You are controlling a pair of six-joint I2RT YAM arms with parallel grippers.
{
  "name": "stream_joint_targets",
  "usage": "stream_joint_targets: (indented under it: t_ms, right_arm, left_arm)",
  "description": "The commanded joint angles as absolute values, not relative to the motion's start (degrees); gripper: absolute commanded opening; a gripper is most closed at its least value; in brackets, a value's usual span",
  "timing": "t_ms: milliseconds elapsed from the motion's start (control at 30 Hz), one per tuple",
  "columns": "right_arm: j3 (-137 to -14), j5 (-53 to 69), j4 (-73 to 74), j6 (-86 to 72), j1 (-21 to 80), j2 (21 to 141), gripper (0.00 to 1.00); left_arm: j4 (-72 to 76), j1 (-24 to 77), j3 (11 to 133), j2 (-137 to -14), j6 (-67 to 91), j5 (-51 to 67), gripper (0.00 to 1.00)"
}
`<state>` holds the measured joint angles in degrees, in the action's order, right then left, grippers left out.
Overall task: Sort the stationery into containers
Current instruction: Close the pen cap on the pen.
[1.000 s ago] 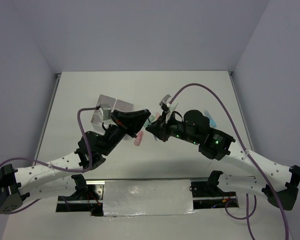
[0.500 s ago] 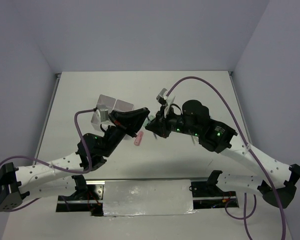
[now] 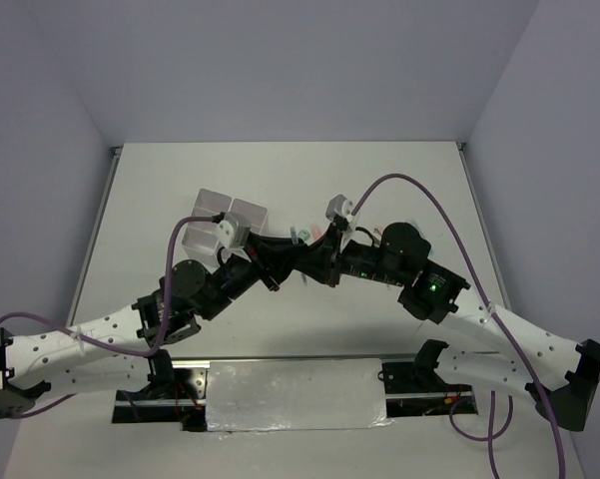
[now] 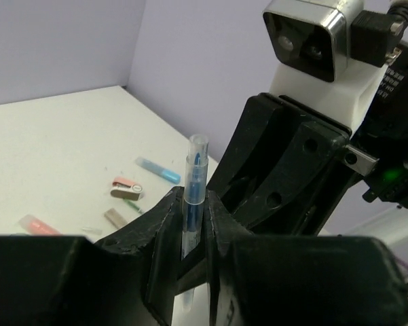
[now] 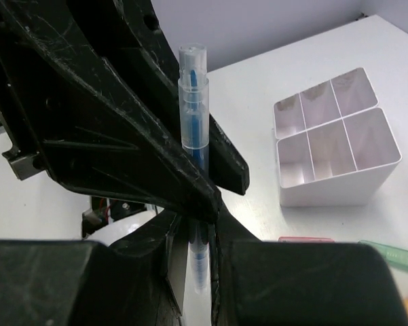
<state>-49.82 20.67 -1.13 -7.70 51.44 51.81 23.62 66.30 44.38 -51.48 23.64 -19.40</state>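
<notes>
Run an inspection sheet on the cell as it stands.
Surface: white table, bare at the far side.
Job's things: clear pen with blue ink, upright between both claws; divided box, nothing seen inside; blue marker, pink marker and eraser loose on the table.
Clutter: nothing seen.
Grippers: right claw shut on the pen; left claw around the pen, grip cannot be told.
Cables: purple cables arch above both arms, clear of the claws.
Surroundings: grey walls; foil panel at the near edge.
</notes>
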Motion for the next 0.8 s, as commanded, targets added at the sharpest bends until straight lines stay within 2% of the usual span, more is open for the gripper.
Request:
stream_joint_targets:
  t_ms: [0,67,100,200,233,267,300,367,400,433,467,767]
  right_arm:
    - [-50.5,20.8,-14.3,-6.6,52.6,49.7,0.00]
    - [-50.5,19.4,-13.4,-6.2,53.2,50.1,0.00]
    - [-50.4,19.1,-13.2,-6.1,53.7,50.2,0.00]
    - [-49.7,18.1,-12.9,-5.9,54.5,50.4,0.00]
    - [-49.1,18.0,-13.1,-6.1,54.6,50.4,0.00]
    - [-48.6,18.1,-13.9,-6.3,54.7,50.4,0.00]
    - [-48.1,18.5,-14.3,-6.6,54.6,50.3,0.00]
    - [-46.8,19.1,-15.4,-7.0,54.6,49.8,0.24]
    - [-46.4,18.6,-15.4,-7.2,54.6,49.7,0.44]
    - [-45.5,17.3,-15.0,-7.6,54.6,49.1,0.89]
    - [-45.1,15.5,-13.8,-7.9,54.6,48.6,1.00]
    - [-36.7,-1.2,-5.5,-9.1,54.4,39.6,1.00]
  left_arm:
    - [13.6,67.1,44.7,-51.5,21.4,-17.2,0.32]
    - [14.1,67.2,44.5,-51.6,21.6,-17.1,0.38]
    - [14.5,67.1,44.0,-51.6,21.7,-17.1,0.37]
    - [15.3,67.1,43.4,-51.3,22.1,-17.1,0.20]
    - [15.5,67.1,43.5,-51.3,22.1,-17.2,0.08]
    - [15.3,67.1,43.6,-51.4,21.9,-17.4,0.01]
    - [15.3,67.1,43.9,-51.7,21.5,-17.3,0.00]
    - [14.8,67.1,44.3,-51.9,20.4,-17.7,0.00]
    - [14.6,67.1,44.6,-52.2,20.0,-18.2,0.00]
    - [14.2,67.1,44.7,-52.4,19.6,-20.5,0.00]
    - [13.6,67.1,45.0,-52.4,18.8,-22.2,0.00]
    - [7.7,66.6,50.9,-55.0,15.5,-49.7,0.00]
